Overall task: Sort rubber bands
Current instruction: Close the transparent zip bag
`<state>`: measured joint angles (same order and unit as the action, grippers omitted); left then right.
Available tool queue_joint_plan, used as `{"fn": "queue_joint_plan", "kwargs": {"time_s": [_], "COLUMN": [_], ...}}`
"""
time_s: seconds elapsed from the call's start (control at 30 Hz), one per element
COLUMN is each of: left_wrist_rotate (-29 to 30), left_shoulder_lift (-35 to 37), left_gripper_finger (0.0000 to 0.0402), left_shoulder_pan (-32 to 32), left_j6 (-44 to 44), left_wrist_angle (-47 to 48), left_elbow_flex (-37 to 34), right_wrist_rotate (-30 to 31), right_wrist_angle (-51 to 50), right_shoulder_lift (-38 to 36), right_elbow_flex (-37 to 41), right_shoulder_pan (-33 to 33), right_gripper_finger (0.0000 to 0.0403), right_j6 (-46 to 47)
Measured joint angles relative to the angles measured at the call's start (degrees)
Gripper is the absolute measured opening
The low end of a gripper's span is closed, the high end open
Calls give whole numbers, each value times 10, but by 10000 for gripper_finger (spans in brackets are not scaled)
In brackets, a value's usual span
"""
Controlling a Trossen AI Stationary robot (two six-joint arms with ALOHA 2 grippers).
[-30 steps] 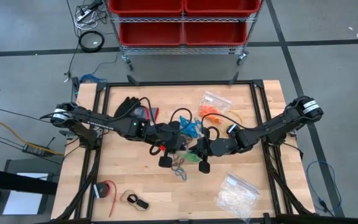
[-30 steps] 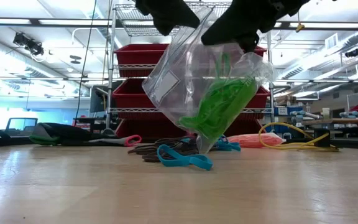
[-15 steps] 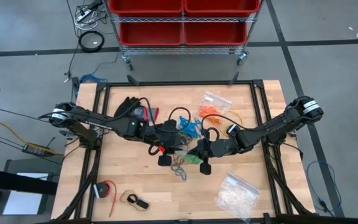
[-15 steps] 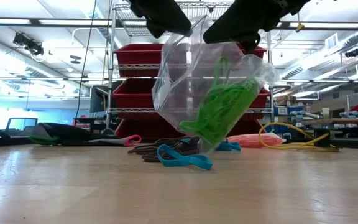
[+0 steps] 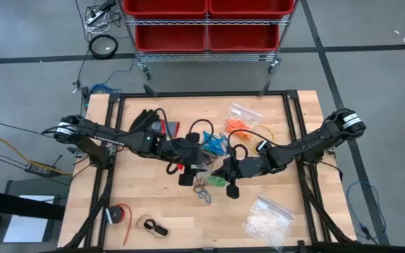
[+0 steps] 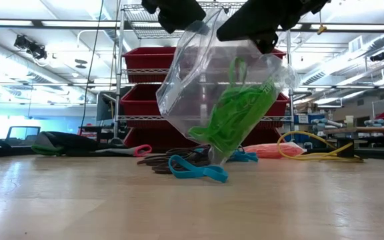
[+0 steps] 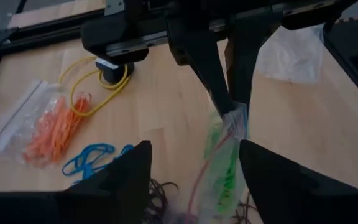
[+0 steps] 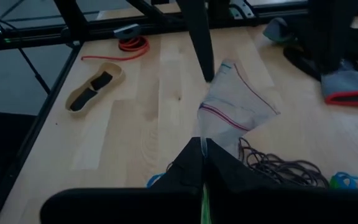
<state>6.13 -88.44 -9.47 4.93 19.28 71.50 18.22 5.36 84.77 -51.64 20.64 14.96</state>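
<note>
Rubber bands (image 6: 235, 120), green, sit inside a clear bag (image 6: 199, 87) suspended above mid-table. Right gripper (image 8: 202, 163) is clamped on the bag's edge. Left gripper (image 7: 194, 165) has fingers apart beside it. Blue bands (image 6: 197, 171) and dark bands (image 6: 162, 162) lie on the table (image 6: 79, 207) beneath

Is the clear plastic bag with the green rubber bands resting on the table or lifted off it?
Lifted. In the low view the clear plastic bag hangs tilted from the right gripper, which pinches its edge; whether its bottom corner touches the wooden table cannot be told.
</note>
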Motion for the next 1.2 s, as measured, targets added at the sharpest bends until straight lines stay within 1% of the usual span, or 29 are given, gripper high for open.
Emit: {"fn": "queue_joint_plan", "kwargs": {"time_s": [0.13,0.2,0.27,0.3,0.47,0.63,0.7,0.77,0.87,1.2], "left_wrist_rotate": [-3,-26,-67,-79,-84,-86,-87,-100,-107,-108], "left_shoulder_lift": [0,0,0,0,0,-4,-9,-19,-33,-39], "left_gripper_finger": [269,275,277,277,274,257,246,232,206,74], "left_shoulder_pan": [1,1,1,2,4,5,5,5,5,16], "left_j6": [10,10,11,12,25,22,21,15,9,11], "left_wrist_angle": [-13,-14,-14,-13,-6,-3,-3,-3,-7,-17], "left_elbow_flex": [0,0,0,0,0,0,0,0,0,-1], "right_wrist_rotate": [-1,-1,-2,-2,-2,-2,-2,-2,-2,-1], "right_wrist_angle": [19,24,26,26,30,41,44,47,47,41], "right_shoulder_lift": [0,0,0,0,0,0,0,0,0,0], "right_elbow_flex": [0,0,0,0,0,0,0,0,0,0], "right_shoulder_pan": [0,0,0,0,0,0,0,0,0,0], "right_gripper_finger": [0,0,0,0,0,0,0,0,0,0], "right_j6": [-19,-21,-24,-25,-26,-31,-33,-35,-35,-35]}}
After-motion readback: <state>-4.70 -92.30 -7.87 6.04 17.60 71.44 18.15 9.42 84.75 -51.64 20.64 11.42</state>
